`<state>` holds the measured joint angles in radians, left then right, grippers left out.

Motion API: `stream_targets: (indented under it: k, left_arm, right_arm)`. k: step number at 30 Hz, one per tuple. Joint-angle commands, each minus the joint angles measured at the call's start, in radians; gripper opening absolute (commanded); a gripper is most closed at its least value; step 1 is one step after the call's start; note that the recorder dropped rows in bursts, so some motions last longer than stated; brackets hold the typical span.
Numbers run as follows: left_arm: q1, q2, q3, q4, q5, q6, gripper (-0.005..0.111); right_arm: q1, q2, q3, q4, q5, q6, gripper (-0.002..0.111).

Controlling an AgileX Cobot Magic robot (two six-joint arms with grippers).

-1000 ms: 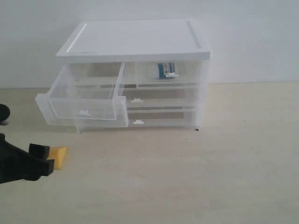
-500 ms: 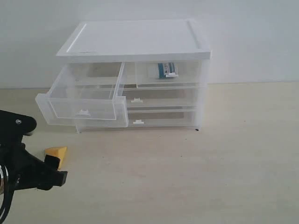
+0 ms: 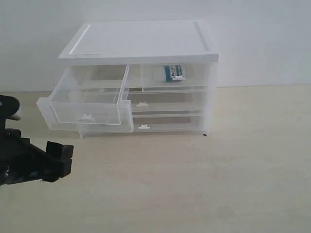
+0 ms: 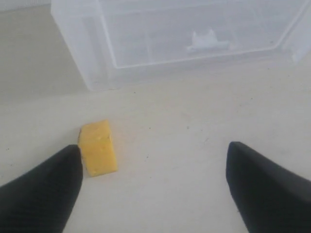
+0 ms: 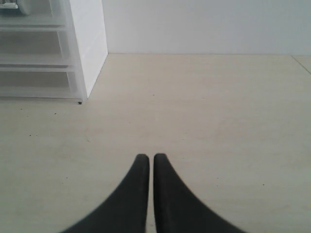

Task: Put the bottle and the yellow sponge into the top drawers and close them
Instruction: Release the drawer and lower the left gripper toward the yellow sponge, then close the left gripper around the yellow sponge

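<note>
The yellow sponge point(image 4: 98, 148) lies on the table in front of the open top left drawer point(image 3: 87, 104), well below my left gripper point(image 4: 153, 146). That gripper is open wide and holds nothing. In the exterior view the left gripper point(image 3: 57, 162) hides the sponge. The bottle point(image 3: 170, 73) lies inside the shut top right drawer point(image 3: 176, 77). My right gripper point(image 5: 147, 157) is shut on nothing, well above bare table to the right of the cabinet; the exterior view does not show it.
The white drawer cabinet point(image 3: 141, 41) stands at the back of the table, with two shut full-width drawers point(image 3: 167, 103) under the top pair. The open drawer's front wall point(image 4: 160, 43) stands close beyond the sponge. The cabinet's side point(image 5: 90, 39) shows in the right wrist view.
My left gripper has moved to the right over the sponge, which showed beside it before and is now covered in the exterior view. The cabinet, drawers and bottle have not moved.
</note>
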<state>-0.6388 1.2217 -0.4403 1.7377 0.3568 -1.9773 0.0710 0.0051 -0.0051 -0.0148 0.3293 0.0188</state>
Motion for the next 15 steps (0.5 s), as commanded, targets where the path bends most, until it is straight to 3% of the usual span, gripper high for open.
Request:
stream_targets:
  k: [1,3,4,8,13,15]
  left_arm:
    - [0.002,-0.019,-0.005,0.007,0.01,-0.022,0.075]
    - [0.002,-0.026,-0.007,-0.031,0.013,0.03,0.075]
    - [0.002,-0.028,-0.012,-0.131,0.013,0.127,0.075]
    - [0.002,-0.028,-0.049,-0.673,-0.02,0.737,0.075]
    - [0.002,-0.028,-0.027,-1.493,-0.334,1.549,0.075]
    - [0.002,-0.028,0.008,-1.738,-0.451,1.781,0.075]
  right_arm:
    - [-0.002,-0.005,0.005,0.002,-0.007,0.002,0.001]
    - [-0.002,-0.005,0.005,0.002,-0.007,0.002,0.001]
    - [-0.002,-0.005,0.005,0.002,-0.007,0.002,0.001]
    - [-0.002,-0.005,0.005,0.002,-0.007,0.002,0.001]
    - [-0.002,-0.005,0.005,0.002,-0.007,0.002,0.001]
    - [-0.002,-0.005,0.005,0.002,-0.007,0.002,0.001]
